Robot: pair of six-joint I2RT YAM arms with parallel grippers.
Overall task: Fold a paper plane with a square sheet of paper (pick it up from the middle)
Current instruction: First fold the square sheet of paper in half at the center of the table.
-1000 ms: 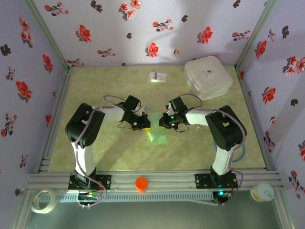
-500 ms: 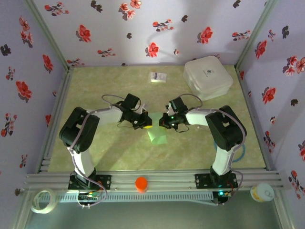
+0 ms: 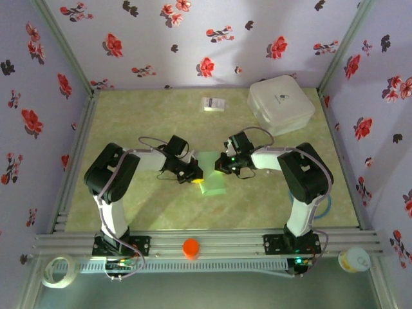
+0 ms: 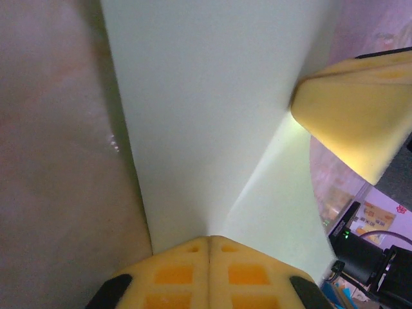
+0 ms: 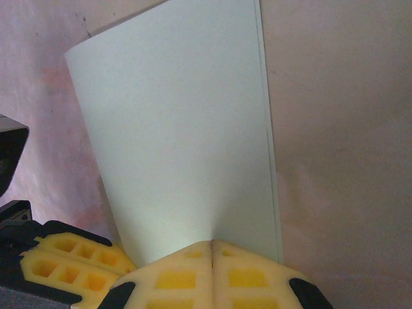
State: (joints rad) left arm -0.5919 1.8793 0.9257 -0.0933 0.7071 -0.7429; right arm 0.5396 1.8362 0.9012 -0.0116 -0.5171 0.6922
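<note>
Left claw (image 4: 209, 243): its 2 yellow pads are pressed together, clamped on the near edge of the pale green sheet of paper (image 4: 199, 96), which spreads ahead of it over the table (image 3: 148, 206). Right claw (image 5: 212, 246), facing it, pinches the opposite edge. Farther back, beyond the right claw, sits 1 white box (image 3: 281, 103).

Green sheet of paper (image 4: 206, 109) between the closed yellow tips of the left tool (image 4: 209, 250), right tool (image 4: 344, 112) alongside.
</note>
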